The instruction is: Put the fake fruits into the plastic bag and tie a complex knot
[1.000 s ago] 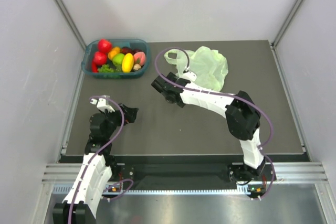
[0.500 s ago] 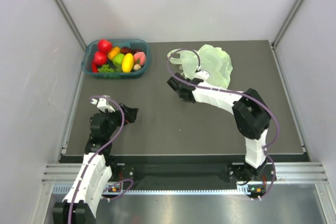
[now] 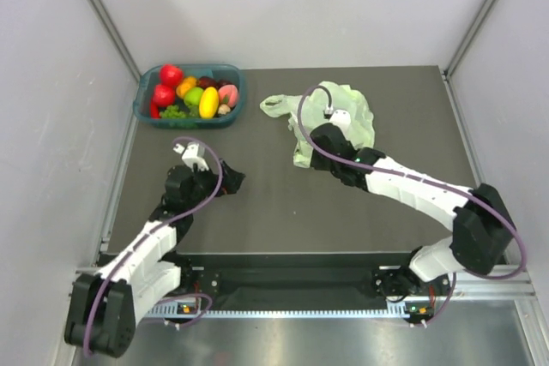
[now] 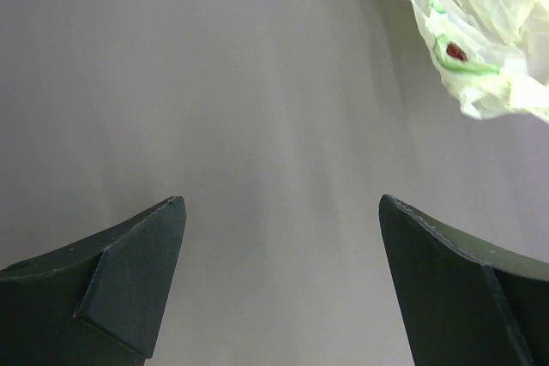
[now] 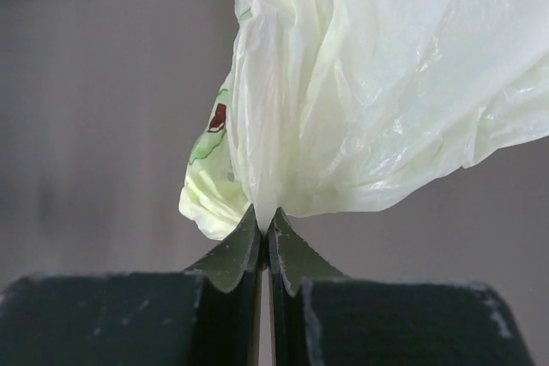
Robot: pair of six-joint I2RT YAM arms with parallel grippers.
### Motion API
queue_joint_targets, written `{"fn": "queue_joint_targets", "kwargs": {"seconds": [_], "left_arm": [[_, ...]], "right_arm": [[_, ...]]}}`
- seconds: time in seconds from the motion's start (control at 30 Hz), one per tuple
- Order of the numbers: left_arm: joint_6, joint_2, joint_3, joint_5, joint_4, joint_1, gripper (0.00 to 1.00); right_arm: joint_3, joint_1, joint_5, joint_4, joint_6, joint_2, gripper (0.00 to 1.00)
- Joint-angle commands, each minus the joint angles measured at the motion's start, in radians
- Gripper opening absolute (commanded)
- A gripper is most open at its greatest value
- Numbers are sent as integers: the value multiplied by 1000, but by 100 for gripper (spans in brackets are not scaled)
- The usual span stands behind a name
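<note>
Right tool tight on the plastic bag (left tool agape).

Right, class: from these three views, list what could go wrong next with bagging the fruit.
1. The right gripper is shut on just a thin fold of the plastic bag; the film may slip free or tear if pulled.
2. The bag looks crumpled, with no open mouth showing, so the fake fruits, all in the teal basket, could miss it.
3. The left gripper is open and holds nothing; held on one side only, the bag may drag rather than open.
</note>
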Motion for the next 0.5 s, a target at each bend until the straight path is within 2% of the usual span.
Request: {"fn": "queue_joint_targets", "kwargs": {"seconds": [0.0, 0.1, 0.23, 0.47], "left_arm": [[32, 93, 126, -73, 105, -59, 99], [75, 205, 216, -56, 126, -79, 99], [135, 352, 388, -4, 65, -81, 99], [332, 520, 511, 53, 92, -113, 97]], "right_arm": [[-36, -8, -57, 33, -129, -111, 1], [-76, -13, -68, 10, -167, -194, 0], [-105, -22, -107, -25, -230, -305, 0], [-29, -77, -198, -190, -336, -416, 0]]}}
